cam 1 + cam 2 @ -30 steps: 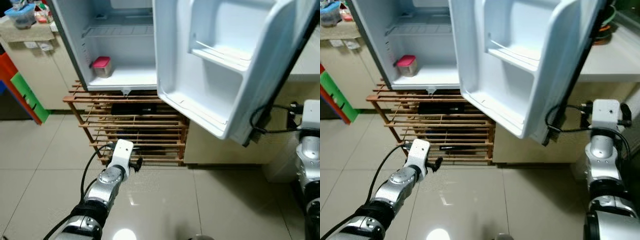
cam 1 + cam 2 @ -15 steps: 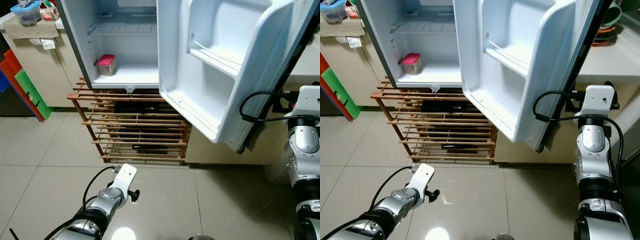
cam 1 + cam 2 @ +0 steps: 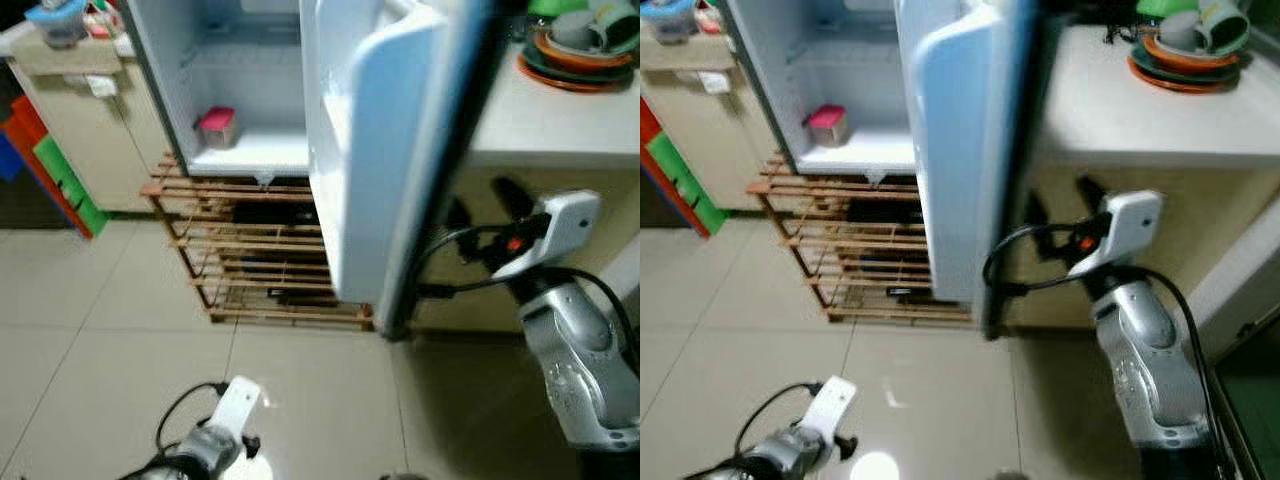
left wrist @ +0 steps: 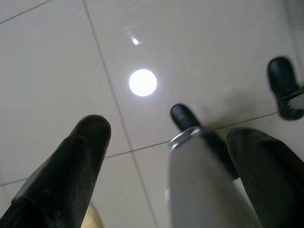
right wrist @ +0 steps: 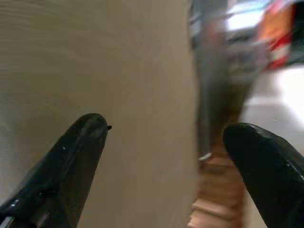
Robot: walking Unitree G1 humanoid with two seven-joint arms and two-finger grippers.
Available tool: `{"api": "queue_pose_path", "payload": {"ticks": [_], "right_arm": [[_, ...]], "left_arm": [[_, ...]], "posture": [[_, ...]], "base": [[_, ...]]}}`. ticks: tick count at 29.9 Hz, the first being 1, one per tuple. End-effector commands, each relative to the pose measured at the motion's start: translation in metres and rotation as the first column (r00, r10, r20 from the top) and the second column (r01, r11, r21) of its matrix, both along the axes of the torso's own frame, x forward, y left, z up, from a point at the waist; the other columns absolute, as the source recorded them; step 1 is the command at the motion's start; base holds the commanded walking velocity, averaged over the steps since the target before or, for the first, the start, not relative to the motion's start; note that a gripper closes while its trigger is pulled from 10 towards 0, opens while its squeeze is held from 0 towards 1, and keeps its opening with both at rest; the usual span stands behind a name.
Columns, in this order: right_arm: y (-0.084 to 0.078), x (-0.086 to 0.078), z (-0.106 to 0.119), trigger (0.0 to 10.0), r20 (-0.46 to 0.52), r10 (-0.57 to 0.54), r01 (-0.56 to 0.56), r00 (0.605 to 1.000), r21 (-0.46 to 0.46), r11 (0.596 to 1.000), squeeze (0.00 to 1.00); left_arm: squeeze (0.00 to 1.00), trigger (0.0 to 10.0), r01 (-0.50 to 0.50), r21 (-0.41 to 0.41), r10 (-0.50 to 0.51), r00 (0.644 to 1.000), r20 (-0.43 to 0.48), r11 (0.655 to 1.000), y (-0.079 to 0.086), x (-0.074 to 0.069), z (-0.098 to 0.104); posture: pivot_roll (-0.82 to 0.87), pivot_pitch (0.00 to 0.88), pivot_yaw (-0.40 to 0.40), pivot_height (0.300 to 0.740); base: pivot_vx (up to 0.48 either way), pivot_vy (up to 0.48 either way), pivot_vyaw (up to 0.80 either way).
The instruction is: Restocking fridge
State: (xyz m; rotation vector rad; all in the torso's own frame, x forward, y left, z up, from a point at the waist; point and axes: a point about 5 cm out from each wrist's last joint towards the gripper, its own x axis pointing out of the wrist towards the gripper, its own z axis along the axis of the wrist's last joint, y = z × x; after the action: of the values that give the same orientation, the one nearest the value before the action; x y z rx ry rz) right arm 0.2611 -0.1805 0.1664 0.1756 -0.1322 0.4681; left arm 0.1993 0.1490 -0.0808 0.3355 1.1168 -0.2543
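Observation:
The white fridge (image 3: pixel 250 150) stands open, its door (image 3: pixel 385 150) swung nearly edge-on to me. A small container with a red lid (image 3: pixel 218 126) sits on the fridge's bottom shelf. My right gripper (image 3: pixel 482 202) is open behind the door's outer side, in front of the beige cabinet face (image 5: pixel 118 71) under the counter, holding nothing; the grey door edge (image 5: pixel 206 90) lies beyond its fingertips. My left gripper (image 4: pixel 168 130) hangs low and open over the floor tiles, its wrist (image 3: pixel 238 405) at the bottom of the left eye view.
A wooden slatted rack (image 3: pixel 250 250) stands under the fridge. The white counter (image 3: pixel 540 120) to the right carries stacked dishes (image 3: pixel 575 45). A beige cabinet (image 3: pixel 90 120) with a blue tub (image 3: pixel 58 22) and coloured panels (image 3: pixel 55 170) stands left.
The fridge door has swung well toward shut. My right arm has come in to the left behind the door. My left arm has dropped lower toward the floor. The camera has shifted.

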Motion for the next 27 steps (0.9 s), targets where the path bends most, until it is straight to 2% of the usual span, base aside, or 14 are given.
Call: {"api": "queue_pose_path", "payload": {"ticks": [1, 6, 12, 14, 15, 17, 18, 19, 21, 23, 24, 25, 26, 27], "right_arm": [[-0.009, -0.007, -0.004, 10.0, -0.064, 0.060, -0.057, 0.996, 0.041, 0.998, 0.00], [-0.010, -0.018, -0.008, 10.0, -0.128, 0.154, -0.143, 0.980, 0.092, 0.985, 0.00], [-0.021, -0.015, -0.018, 10.0, -0.193, 0.094, -0.085, 0.977, 0.055, 0.995, 0.00], [-0.036, -0.002, -0.027, 10.0, -0.213, -0.084, 0.090, 0.973, 0.018, 0.996, 0.00], [-0.036, -0.002, -0.027, 10.0, -0.213, -0.084, 0.090, 0.973, 0.018, 0.996, 0.00], [-0.051, 0.008, -0.038, 10.0, -0.174, -0.321, 0.290, 0.931, -0.181, 0.940, 0.00], [-0.051, 0.008, -0.038, 10.0, -0.174, -0.321, 0.290, 0.931, -0.181, 0.940, 0.00], [-0.056, 0.013, -0.038, 10.0, -0.141, -0.434, 0.402, 0.890, -0.209, 0.892, 0.00], [-0.057, 0.014, -0.036, 10.0, -0.129, -0.469, 0.442, 0.874, -0.195, 0.876, 0.00], [-0.045, 0.015, -0.028, 10.0, -0.056, -0.485, 0.467, 0.873, -0.191, 0.863, 0.00], [-0.045, 0.015, -0.028, 10.0, -0.056, -0.485, 0.467, 0.873, -0.191, 0.863, 0.00], [-0.035, 0.015, -0.025, 10.0, -0.019, -0.479, 0.469, 0.878, -0.177, 0.866, 0.00], [-0.033, 0.015, -0.026, 10.0, -0.015, -0.488, 0.479, 0.873, -0.167, 0.862, 0.00], [-0.033, 0.015, -0.026, 10.0, -0.015, -0.488, 0.479, 0.873, -0.167, 0.862, 0.00]], "left_arm": [[0.00, 10.0, 0.002, 0.031, -0.003, 1.000, 0.024, 1.000, 0.004, 0.006, 0.003], [0.00, 10.0, 0.020, 0.027, -0.022, 0.997, 0.073, 0.999, 0.000, 0.015, 0.008], [0.00, 10.0, 0.183, -0.031, -0.170, 0.954, 0.246, 0.983, -0.038, 0.049, 0.031], [0.00, 10.0, 0.221, -0.064, -0.193, 0.934, 0.299, 0.973, -0.055, 0.058, 0.040], [0.00, 10.0, 0.221, -0.064, -0.193, 0.934, 0.299, 0.973, -0.055, 0.058, 0.040], [0.00, 10.0, 0.262, -0.052, -0.224, 0.899, 0.376, 0.964, -0.067, 0.070, 0.052], [0.00, 10.0, 0.262, -0.052, -0.224, 0.899, 0.376, 0.964, -0.067, 0.070, 0.052], [0.00, 10.0, 0.260, -0.061, -0.201, 0.857, 0.475, 0.964, -0.074, 0.083, 0.067], [0.00, 10.0, 0.254, -0.071, -0.180, 0.830, 0.529, 0.965, -0.077, 0.090, 0.075], [0.00, 10.0, 0.215, -0.124, -0.057, 0.679, 0.732, 0.969, -0.029, 0.111, 0.106], [0.00, 10.0, 0.215, -0.124, -0.057, 0.679, 0.732, 0.969, -0.029, 0.111, 0.106], [0.00, 10.0, 0.204, -0.144, 0.011, 0.542, 0.841, 0.968, -0.004, 0.120, 0.136], [0.00, 10.0, 0.191, -0.158, 0.048, 0.484, 0.874, 0.969, -0.002, 0.124, 0.151], [0.00, 10.0, 0.191, -0.158, 0.048, 0.484, 0.874, 0.969, -0.002, 0.124, 0.151]], "posture": [[-0.19, 0.000, 0.060, 0.740], [-0.19, 0.000, 0.064, 0.740], [-0.18, 0.000, 0.063, 0.740], [-0.17, 0.000, 0.064, 0.740], [-0.17, 0.000, 0.064, 0.740], [-0.17, 0.000, 0.062, 0.740], [-0.17, 0.000, 0.062, 0.740], [-0.17, 0.000, 0.062, 0.740], [-0.17, 0.000, 0.062, 0.740], [-0.16, 0.000, 0.058, 0.740], [-0.16, 0.000, 0.058, 0.740], [-0.15, 0.000, 0.057, 0.740], [-0.14, 0.000, 0.055, 0.740], [-0.14, 0.000, 0.055, 0.740]], "base": [[0.000, 0.000, 0.00], [0.000, 0.000, 0.00], [0.000, 0.000, 0.00], [0.000, 0.000, 0.00], [0.000, 0.000, 0.00], [0.000, 0.000, 0.00], [0.000, 0.000, 0.00], [0.000, 0.000, 0.00], [0.000, 0.000, 0.00], [0.000, 0.000, 0.00], [0.000, 0.000, 0.00], [0.000, 0.000, 0.00], [0.000, 0.000, 0.00], [0.000, 0.000, 0.00]]}}
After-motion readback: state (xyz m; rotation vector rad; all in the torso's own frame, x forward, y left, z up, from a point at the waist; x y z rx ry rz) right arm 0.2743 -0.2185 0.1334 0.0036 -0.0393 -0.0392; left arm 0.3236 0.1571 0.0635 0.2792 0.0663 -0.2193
